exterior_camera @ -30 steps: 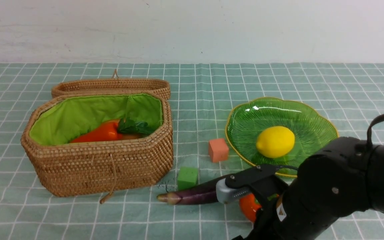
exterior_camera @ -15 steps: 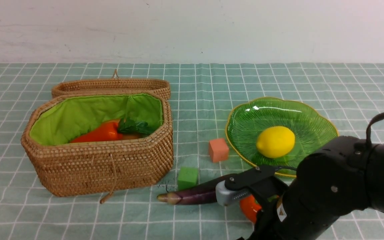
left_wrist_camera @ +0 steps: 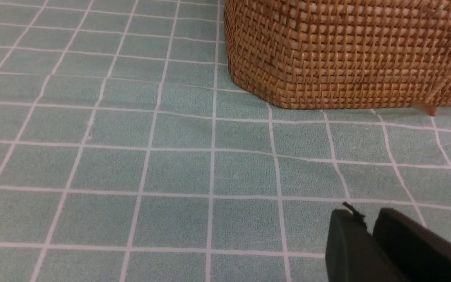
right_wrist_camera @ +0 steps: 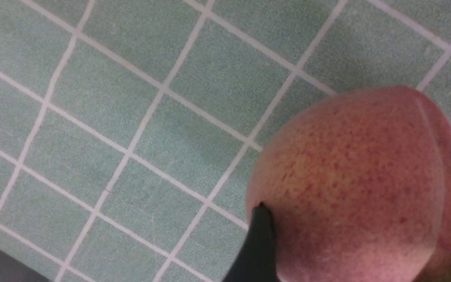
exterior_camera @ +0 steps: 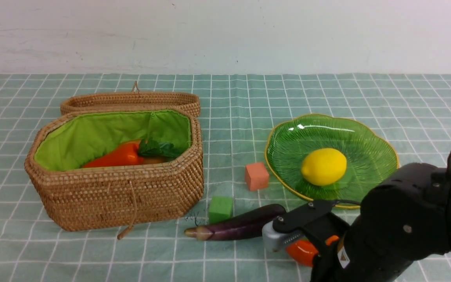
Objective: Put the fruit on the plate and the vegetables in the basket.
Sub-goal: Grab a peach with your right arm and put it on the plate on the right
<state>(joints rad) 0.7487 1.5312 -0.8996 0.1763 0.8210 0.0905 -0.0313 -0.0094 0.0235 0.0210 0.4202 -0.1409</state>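
Peach [right_wrist_camera: 350,180] sits between the right gripper's [right_wrist_camera: 366,235] wide-spread fingers [right_wrist_camera: 258,243], one touching it; whether it grasps cannot be told. Left gripper [left_wrist_camera: 370,225], clenched empty, hovers near the basket [left_wrist_camera: 347,55].

Right arm [exterior_camera: 405,227] is shifted lower and further right in the front view, more of the eggplant [exterior_camera: 233,229] is uncovered, the persimmon [exterior_camera: 302,252] is seen lower, its green cap now hidden.

Tablecloth [exterior_camera: 327,94] bears basket [exterior_camera: 123,196], plate [exterior_camera: 366,129], eggplant [exterior_camera: 233,229], seemingly peach [right_wrist_camera: 350,184].
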